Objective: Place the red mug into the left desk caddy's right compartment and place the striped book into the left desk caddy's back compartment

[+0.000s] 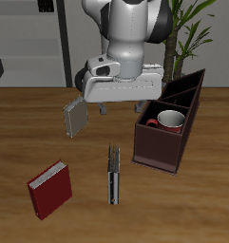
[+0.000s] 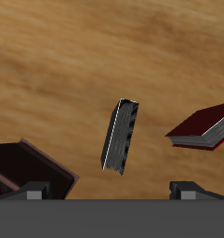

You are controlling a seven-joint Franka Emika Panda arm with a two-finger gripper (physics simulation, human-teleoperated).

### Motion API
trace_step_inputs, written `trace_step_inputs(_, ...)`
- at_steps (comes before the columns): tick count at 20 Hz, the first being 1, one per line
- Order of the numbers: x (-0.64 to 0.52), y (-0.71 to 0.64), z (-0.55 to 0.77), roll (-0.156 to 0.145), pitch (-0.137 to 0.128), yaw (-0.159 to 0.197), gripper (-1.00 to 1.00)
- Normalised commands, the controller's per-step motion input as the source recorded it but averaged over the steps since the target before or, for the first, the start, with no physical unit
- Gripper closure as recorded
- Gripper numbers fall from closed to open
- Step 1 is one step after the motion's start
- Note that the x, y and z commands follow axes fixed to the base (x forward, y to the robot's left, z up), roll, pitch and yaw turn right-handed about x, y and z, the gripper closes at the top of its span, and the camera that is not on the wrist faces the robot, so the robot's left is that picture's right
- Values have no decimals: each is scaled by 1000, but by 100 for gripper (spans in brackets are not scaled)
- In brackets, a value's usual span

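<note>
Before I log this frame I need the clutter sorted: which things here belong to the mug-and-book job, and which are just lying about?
Part of the job:
- red mug, already inside the left desk caddy
- striped book, standing on the table in front of the caddy
- gripper, nothing seen in it

Just lying about:
- grey book
- red book
- potted plant behind

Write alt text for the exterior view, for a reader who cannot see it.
The red mug sits inside the left desk caddy, while the striped book stands on edge on the wooden table. A red book and grey book lie nearby.
</note>
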Motion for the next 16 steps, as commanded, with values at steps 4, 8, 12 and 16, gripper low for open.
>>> trace_step_inputs(4, 143, -112, -152, -7, -10, -22, -100)
trace_step_inputs(8, 168, -95, -184, 4, 12, -32, -100)
trace_step_inputs(12, 152, -64, -172, 2, -28, -15, -100)
trace_step_inputs(16, 178, -68, -158, -33, -21, -45, -100)
